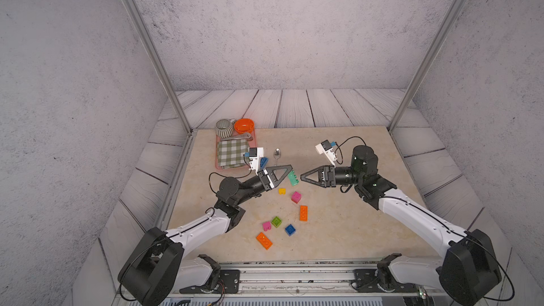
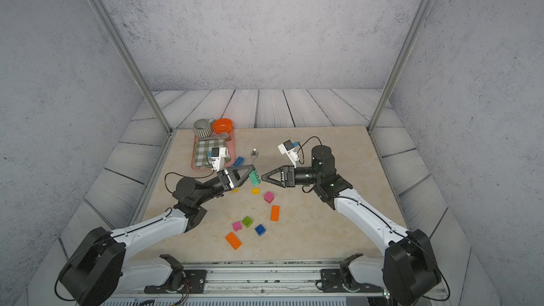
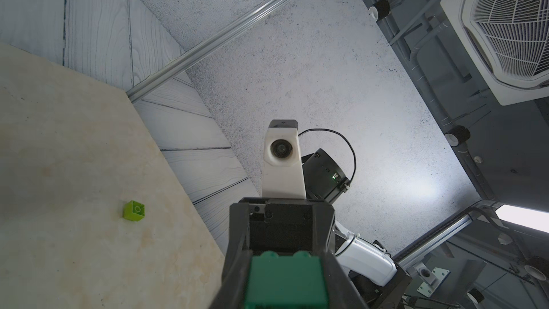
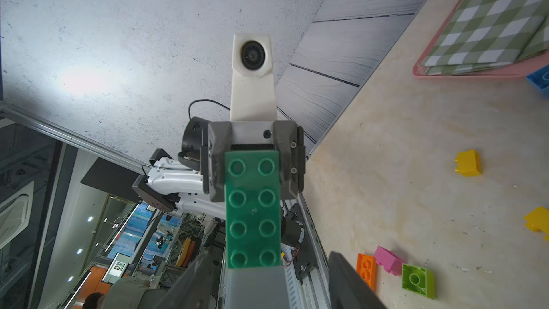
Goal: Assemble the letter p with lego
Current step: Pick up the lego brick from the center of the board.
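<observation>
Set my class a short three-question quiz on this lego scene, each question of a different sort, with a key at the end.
1. True or false: the left gripper holds the green brick clear of the table.
2. How many orange bricks lie on the table? A one; B two; C four.
3. Fill in: the right gripper, facing the green brick, has its jaws ____ (open or shut).

Key: 1 true; 2 B; 3 open.
</observation>
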Available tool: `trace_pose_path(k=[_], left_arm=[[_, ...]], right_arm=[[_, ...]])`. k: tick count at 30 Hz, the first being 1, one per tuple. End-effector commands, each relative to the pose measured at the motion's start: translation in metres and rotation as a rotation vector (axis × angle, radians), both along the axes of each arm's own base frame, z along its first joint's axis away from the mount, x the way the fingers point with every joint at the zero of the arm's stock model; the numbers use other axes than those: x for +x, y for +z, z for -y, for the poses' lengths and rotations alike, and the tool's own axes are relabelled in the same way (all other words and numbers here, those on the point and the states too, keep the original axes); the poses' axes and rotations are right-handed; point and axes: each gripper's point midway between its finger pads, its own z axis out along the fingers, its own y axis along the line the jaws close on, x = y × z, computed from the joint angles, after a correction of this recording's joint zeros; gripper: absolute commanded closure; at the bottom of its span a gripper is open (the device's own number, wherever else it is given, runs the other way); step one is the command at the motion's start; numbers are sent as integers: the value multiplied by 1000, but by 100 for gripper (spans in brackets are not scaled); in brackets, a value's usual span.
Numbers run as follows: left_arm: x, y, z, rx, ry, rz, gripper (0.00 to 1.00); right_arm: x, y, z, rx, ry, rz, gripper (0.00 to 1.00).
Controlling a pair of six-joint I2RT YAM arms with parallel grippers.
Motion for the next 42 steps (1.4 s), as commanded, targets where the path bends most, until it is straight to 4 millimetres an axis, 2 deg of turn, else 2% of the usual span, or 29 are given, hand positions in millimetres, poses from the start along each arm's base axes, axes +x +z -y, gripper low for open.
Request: trace_pose_path(k=[1, 9, 12, 17, 20, 22, 24, 26, 29, 30, 31, 36, 40, 42], left_arm=[[-8, 10, -4, -22, -10, 56, 92], [-6, 7, -2, -19, -11, 53, 92], [-4, 6, -2, -17, -6, 51, 92], [-2, 2, -1, -14, -3, 45, 92], [-2, 2, -1, -15, -2, 43, 92], [-1, -1, -2, -8, 8, 33, 91], [3, -6, -4, 13, 32, 12, 80], [10, -18, -7, 68, 86, -33, 58], [24, -47, -27, 250, 215, -132, 15], [26, -61, -39, 336, 269, -168, 5], [30, -71, -54, 415, 339, -199, 1], [40, -122, -121, 697, 577, -360, 2], [49, -162, -150, 783, 644, -443, 2], [52, -178, -159, 808, 669, -457, 2]], right_arm=[[-8, 21, -6, 45, 63, 35, 36], [-16, 14, -21, 20, 115, 25, 40], [-19, 12, -25, 13, 131, 26, 46], [-23, 11, -30, 1, 150, 30, 50], [-23, 9, -31, -12, 149, 34, 64], [-21, 6, -31, -33, 141, 39, 76], [-20, -1, -29, -80, 126, 51, 85], [-16, -12, -26, -147, 97, 73, 91], [-5, -47, -12, -368, 19, 124, 95], [2, -63, -5, -459, -10, 139, 96], [9, -78, 2, -545, -34, 154, 97], [39, -142, 29, -911, -95, 189, 100], [56, -172, 38, -1108, -93, 242, 100], [64, -179, 37, -1159, -92, 259, 100]])
